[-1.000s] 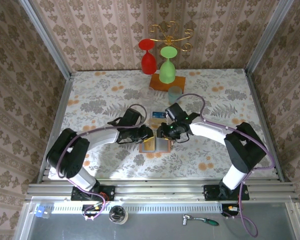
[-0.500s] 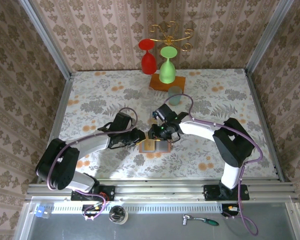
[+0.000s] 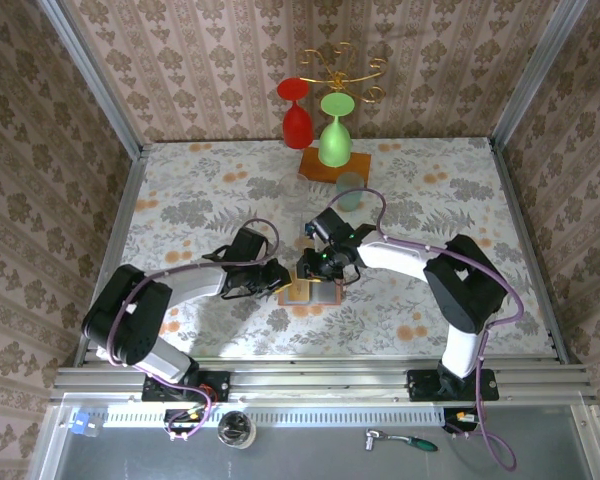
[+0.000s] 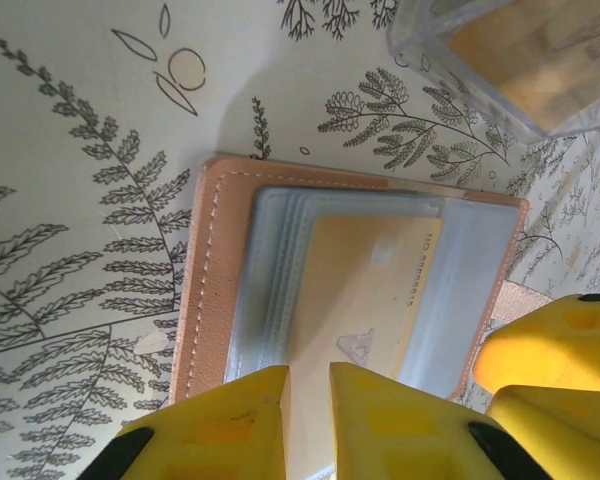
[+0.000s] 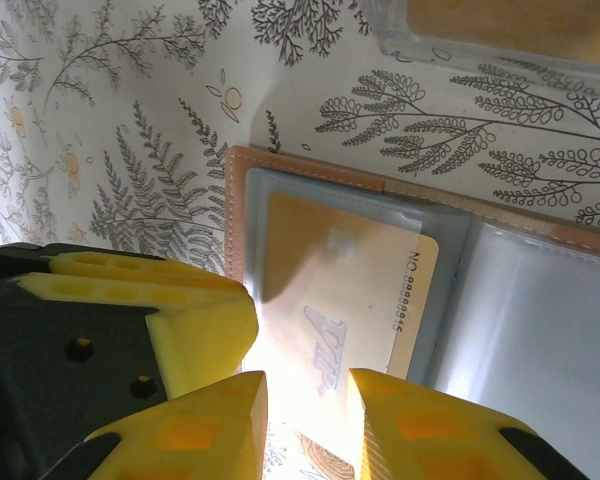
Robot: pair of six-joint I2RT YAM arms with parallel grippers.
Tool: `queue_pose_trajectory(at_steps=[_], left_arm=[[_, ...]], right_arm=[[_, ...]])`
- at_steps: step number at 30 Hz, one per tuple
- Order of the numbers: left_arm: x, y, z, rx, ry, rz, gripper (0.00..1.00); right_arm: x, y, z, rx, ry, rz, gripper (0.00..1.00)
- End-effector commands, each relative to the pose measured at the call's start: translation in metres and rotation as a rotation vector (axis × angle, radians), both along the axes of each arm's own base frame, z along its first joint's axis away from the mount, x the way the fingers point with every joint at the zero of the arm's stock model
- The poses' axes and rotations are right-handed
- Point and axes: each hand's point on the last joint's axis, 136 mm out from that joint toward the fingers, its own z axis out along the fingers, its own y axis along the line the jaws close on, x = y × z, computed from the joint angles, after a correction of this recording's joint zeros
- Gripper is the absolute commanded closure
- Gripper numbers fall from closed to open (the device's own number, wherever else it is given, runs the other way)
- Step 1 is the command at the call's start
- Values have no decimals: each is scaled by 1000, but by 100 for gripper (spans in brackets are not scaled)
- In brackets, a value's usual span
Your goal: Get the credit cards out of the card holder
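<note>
The card holder [image 3: 318, 294] lies open on the table, tan rim [image 4: 194, 290] around grey-blue pocket panels [image 5: 520, 300]. A pale orange credit card [image 4: 370, 285] sits in its left pocket, part slid out [image 5: 330, 270] toward the grippers. My left gripper [image 3: 283, 276] stands at the holder's left edge with its fingertips [image 4: 308, 395] a narrow gap apart over the card, gripping nothing. Just right of it, my right gripper [image 3: 313, 268] is open above the card's protruding end [image 5: 305, 410]. The other arm's yellow fingers show in both wrist views [image 4: 560, 345] [image 5: 195, 320].
A small teal card [image 3: 315, 229] lies on the table just behind the grippers. Farther back stand a clear glass [image 3: 294, 186], a bluish cup [image 3: 350, 188] and an orange-brown wooden block [image 3: 325, 165] with red and green goblets. A clear container [image 4: 510, 50] sits close beyond the holder.
The right gripper has shifted left over the holder since a second ago. The left gripper pulled back to the left, then edged in again. The holder has stayed put.
</note>
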Motion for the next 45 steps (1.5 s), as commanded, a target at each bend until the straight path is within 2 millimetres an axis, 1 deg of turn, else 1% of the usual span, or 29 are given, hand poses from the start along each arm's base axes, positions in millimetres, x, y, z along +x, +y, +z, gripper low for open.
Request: queue_pose_trajectory(at_steps=[1, 10, 16, 21, 29, 38, 45], left_arm=[[5, -2, 2, -8, -20, -14, 85], [0, 5, -8, 36, 0, -17, 91], [-3, 8, -15, 50, 17, -18, 92], [-5, 8, -17, 53, 21, -19, 93], [-5, 10, -16, 56, 18, -14, 94], [-5, 10, -15, 56, 17, -14, 93], [-5, 10, -13, 57, 14, -16, 93]], right_arm=[[-3, -3, -11, -41, 30, -4, 71], [-6, -6, -21, -53, 44, -5, 71], [-7, -7, -26, -58, 51, -6, 71], [-8, -6, -31, -54, 61, -5, 73], [-11, -9, -37, -69, 71, -10, 73], [-10, -22, -36, -138, 47, -12, 72], [-8, -27, -31, -166, 23, -6, 72]])
